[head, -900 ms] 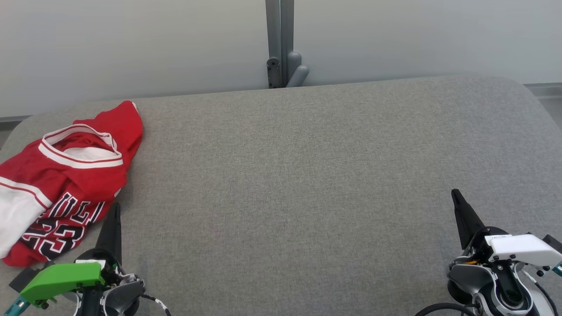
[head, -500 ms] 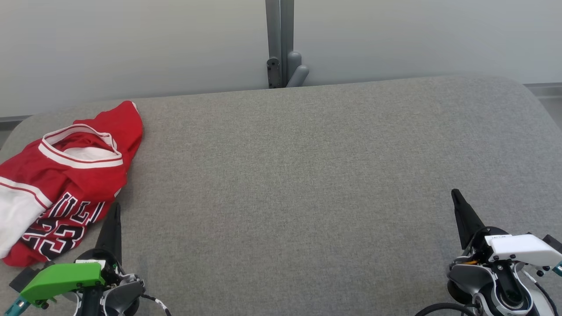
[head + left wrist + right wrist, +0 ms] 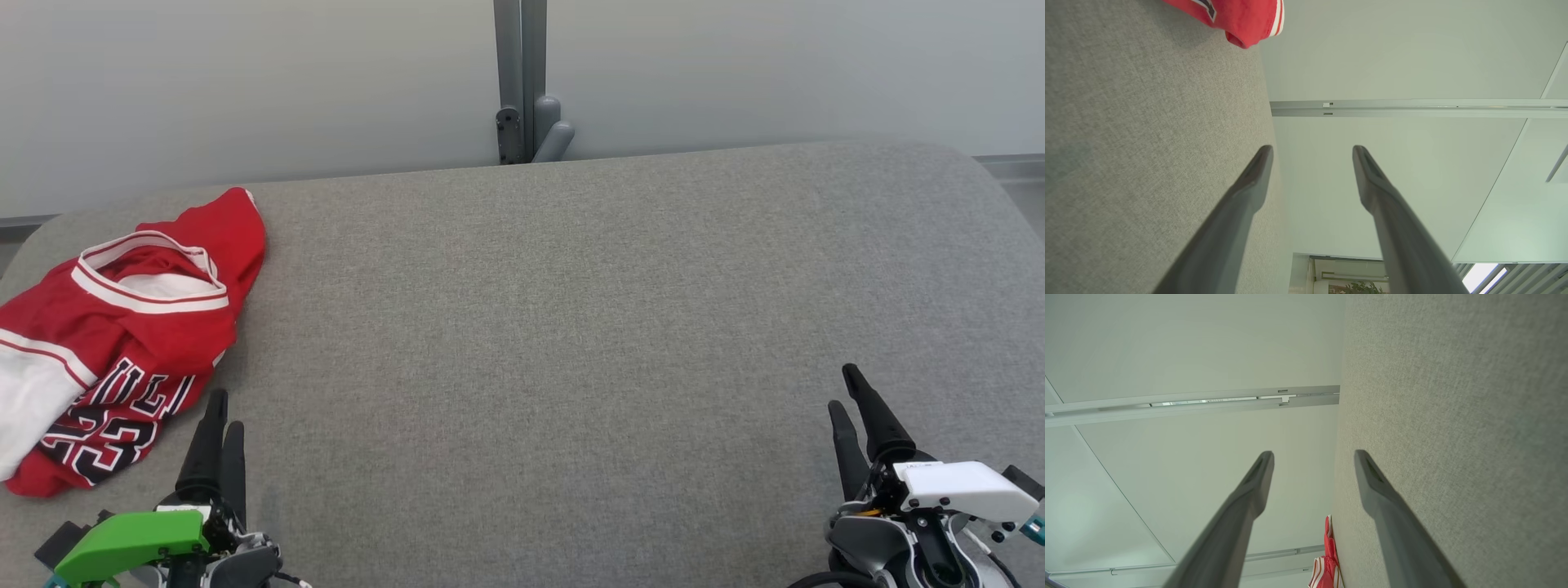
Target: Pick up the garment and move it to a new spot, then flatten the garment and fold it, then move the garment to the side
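Note:
The garment (image 3: 139,327) is a red jersey with white trim and black lettering, lying crumpled at the far left of the grey padded table (image 3: 571,327). My left gripper (image 3: 225,412) hovers open just right of the jersey's lower edge, apart from it, nothing between its fingers. Far off at the lower right, my right gripper (image 3: 842,389) is open and empty too. In the left wrist view the open left gripper (image 3: 1310,149) shows a corner of the garment (image 3: 1237,16) at the top. Beyond the open right gripper (image 3: 1312,453), the right wrist view shows the garment (image 3: 1327,563) far away.
A grey metal post (image 3: 522,82) with a bracket stands behind the table's far edge against a pale wall. The table's corners are rounded. The jersey lies close to the table's left edge.
Both grippers have drawn back a little toward the view's bottom and opened, so two fingers of each show instead of one. The jersey has not moved.

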Motion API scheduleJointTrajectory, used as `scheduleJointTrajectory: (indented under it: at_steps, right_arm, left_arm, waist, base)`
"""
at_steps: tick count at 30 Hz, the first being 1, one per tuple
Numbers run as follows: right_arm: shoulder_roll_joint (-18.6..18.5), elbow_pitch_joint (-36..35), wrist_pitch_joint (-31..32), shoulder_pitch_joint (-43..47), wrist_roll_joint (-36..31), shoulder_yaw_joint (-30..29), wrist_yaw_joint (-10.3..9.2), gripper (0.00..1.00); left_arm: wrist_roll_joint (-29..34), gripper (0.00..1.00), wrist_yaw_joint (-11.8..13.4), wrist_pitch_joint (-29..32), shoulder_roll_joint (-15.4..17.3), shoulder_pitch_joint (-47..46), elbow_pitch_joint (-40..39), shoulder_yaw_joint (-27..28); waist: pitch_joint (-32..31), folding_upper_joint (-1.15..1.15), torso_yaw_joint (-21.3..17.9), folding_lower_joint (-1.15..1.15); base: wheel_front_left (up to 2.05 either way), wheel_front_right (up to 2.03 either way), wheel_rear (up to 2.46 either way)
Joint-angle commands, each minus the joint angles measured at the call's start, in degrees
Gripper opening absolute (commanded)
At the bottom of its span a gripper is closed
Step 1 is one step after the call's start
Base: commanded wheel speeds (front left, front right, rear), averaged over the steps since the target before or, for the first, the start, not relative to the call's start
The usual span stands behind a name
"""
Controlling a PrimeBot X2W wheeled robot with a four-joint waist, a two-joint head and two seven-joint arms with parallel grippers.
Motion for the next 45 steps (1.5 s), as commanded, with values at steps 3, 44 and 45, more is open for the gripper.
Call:
scheduleJointTrajectory:
  at_steps: [3,44,45]
  right_arm:
    - [-0.27,-1.67,-1.38,-0.46,-1.05,0.7,0.01,1.0]
    - [-1.75,-6.2,-10.64,1.26,-56.88,4.51,0.03,1.0]
    - [-1.86,-5.96,-10.82,1.26,-57.82,4.62,0.03,1.0]
  left_arm:
    - [0.0,1.0,-0.1,-1.32,0.24,-0.57,-1.54,-1.16]
    - [46.91,1.0,1.06,-11.23,2.96,-0.52,0.62,-6.05]
    - [47.89,1.0,1.17,-11.4,3.08,-0.53,0.59,-6.18]
  waist:
    - [0.03,0.0,0.02,0.0]
    - [-0.24,0.0,0.23,0.0]
    - [-0.21,0.0,0.25,0.0]
  base:
    - [0.0,0.0,0.0]
    - [0.0,0.0,0.0]
    - [0.0,0.0,0.0]
